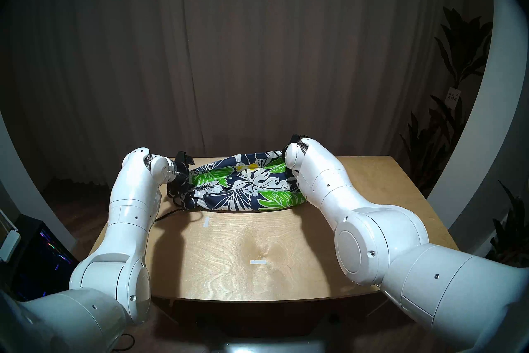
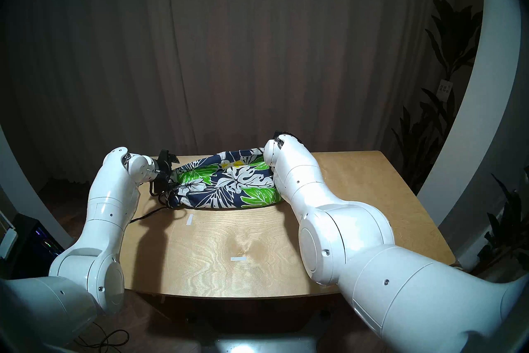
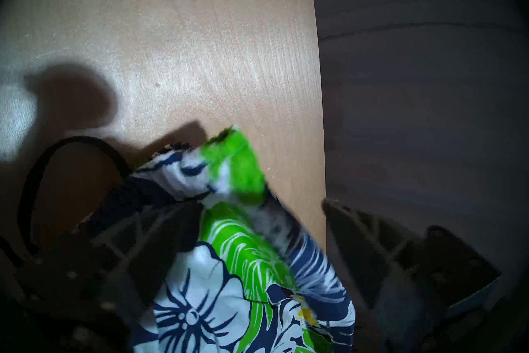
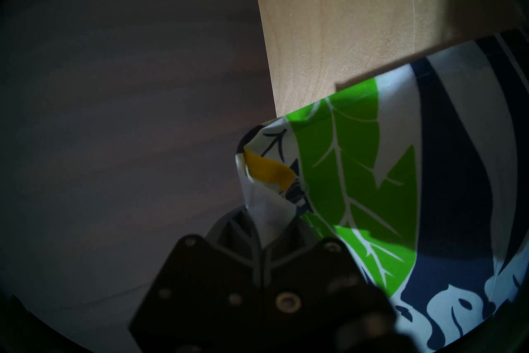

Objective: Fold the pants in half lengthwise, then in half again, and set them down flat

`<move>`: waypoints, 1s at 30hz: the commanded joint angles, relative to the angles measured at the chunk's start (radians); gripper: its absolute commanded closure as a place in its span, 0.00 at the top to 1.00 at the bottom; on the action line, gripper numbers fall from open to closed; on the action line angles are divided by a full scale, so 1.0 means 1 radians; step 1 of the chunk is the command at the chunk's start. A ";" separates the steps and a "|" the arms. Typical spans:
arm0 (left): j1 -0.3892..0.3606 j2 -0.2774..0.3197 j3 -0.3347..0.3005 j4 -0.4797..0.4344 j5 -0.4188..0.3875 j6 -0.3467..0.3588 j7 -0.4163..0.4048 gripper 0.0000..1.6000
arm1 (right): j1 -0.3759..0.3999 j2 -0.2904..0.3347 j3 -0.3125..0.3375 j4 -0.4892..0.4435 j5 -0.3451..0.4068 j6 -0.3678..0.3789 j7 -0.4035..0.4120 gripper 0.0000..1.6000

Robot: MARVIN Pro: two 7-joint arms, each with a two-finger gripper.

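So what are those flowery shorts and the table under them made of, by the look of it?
The shorts look like thin woven cloth, perhaps polyester or cotton: the fabric sags and bunches in soft folds and has a slight sheen on its print. The drawstring seems a black braided cord. The table looks like pale plywood with a smooth, lightly glossy finish: wavy grain shows and the light glares off it.

Pants (image 1: 246, 186) stretched across the far half of the table (image 1: 257, 258), left gripper (image 3: 257, 206) at their left end, right gripper (image 4: 266, 226) at their right. Drawstring (image 3: 34, 172) trailing left onto the table. Two tape strips (image 1: 206, 222) nearer, before the pants.
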State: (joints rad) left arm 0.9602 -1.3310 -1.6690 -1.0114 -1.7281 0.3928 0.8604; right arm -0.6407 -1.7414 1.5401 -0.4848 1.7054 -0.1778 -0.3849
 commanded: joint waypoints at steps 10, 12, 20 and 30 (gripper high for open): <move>-0.075 0.012 0.000 0.023 0.014 -0.019 -0.024 1.00 | 0.092 -0.003 0.012 0.028 0.001 -0.009 0.013 1.00; -0.081 0.013 0.001 0.024 0.016 -0.021 -0.026 1.00 | 0.098 -0.003 0.014 0.032 0.001 -0.010 0.013 1.00; -0.105 0.011 0.004 0.025 0.025 -0.030 -0.035 1.00 | 0.119 -0.006 0.021 0.049 0.000 -0.015 0.018 0.98; -0.134 0.012 0.009 0.018 0.036 -0.038 -0.046 1.00 | 0.156 -0.008 0.029 0.062 0.001 -0.015 0.024 0.93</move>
State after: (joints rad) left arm 0.8853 -1.3214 -1.6610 -0.9743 -1.6930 0.3560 0.8301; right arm -0.5459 -1.7431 1.5709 -0.4149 1.7057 -0.1996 -0.3751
